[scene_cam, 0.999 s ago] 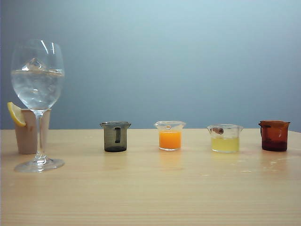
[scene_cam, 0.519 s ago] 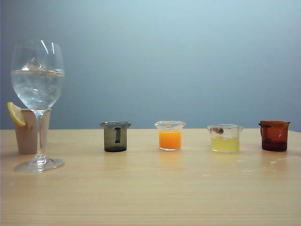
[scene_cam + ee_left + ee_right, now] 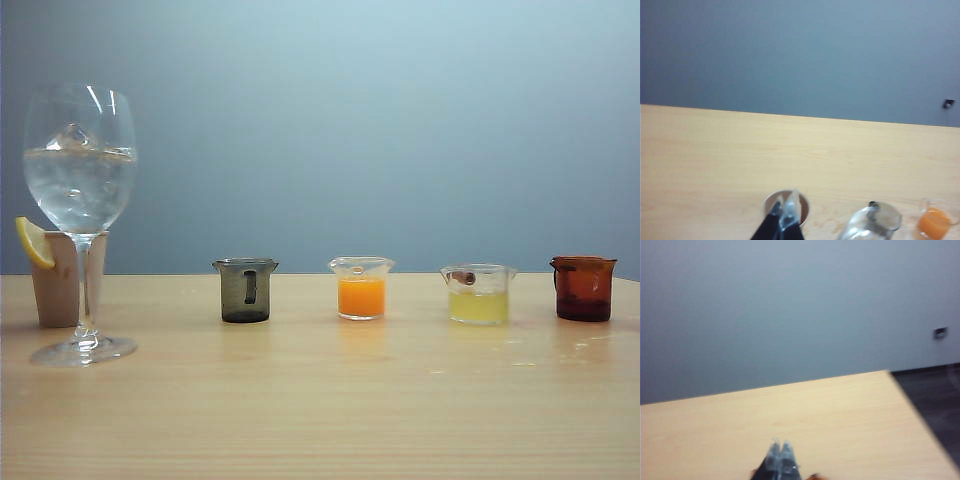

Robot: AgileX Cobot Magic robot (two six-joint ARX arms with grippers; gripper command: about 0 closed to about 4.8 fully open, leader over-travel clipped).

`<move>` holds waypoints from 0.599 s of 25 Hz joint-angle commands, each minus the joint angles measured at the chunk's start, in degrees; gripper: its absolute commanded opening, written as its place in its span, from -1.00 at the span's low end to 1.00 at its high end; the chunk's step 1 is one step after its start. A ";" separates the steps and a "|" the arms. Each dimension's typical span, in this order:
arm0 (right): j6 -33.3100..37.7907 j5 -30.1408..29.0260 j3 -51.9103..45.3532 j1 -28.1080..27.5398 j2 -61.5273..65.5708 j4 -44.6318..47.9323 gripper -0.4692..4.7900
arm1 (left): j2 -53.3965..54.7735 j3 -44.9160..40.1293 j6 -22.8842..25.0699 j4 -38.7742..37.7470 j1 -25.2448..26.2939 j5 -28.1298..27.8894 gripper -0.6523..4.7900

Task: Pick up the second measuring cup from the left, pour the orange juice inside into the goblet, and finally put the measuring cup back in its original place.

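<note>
We saw the table (image 3: 320,400) bearing the goblet (image 3: 80,200) far left and the cup (image 3: 361,288) of orange juice (image 3: 361,297) second in the row. The left gripper (image 3: 785,210) hung closed, juice far below to its right; the right gripper (image 3: 780,455) closed too.

The small clear cup (image 3: 361,288) is standing upright in the middle of the picture, second in the row of cups. Bright orange juice (image 3: 361,297) is filling its lower half. The tall goblet (image 3: 80,215) is standing at the far left, holding clear liquid.
</note>
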 commanded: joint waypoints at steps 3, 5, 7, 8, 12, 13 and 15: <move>1.46 10.95 0.00 13.92 5.16 2.01 -0.85 | 7.41 7.39 0.63 0.31 -1.66 4.87 -0.78; 1.42 17.09 -0.52 20.02 7.65 4.24 -0.85 | 9.46 9.49 2.93 -0.50 -3.98 4.55 -0.78; 1.14 21.44 -1.79 25.16 10.60 8.59 -0.85 | 11.72 10.99 5.40 -1.05 -7.13 3.21 -0.78; 1.03 22.40 -2.56 26.75 11.93 11.13 -0.85 | 12.63 11.34 6.27 -1.09 -8.70 2.21 -0.78; 0.15 22.25 -7.37 32.04 21.20 25.14 -0.85 | 16.55 11.80 7.54 -2.56 -17.20 -3.74 -0.78; 0.15 22.47 -7.58 33.81 24.52 25.40 -0.85 | 17.55 11.80 7.54 -3.56 -19.82 -4.46 -0.78; 0.15 22.51 -7.58 35.39 28.44 26.49 -0.85 | 18.14 11.80 7.54 -4.61 -21.57 -4.59 -0.78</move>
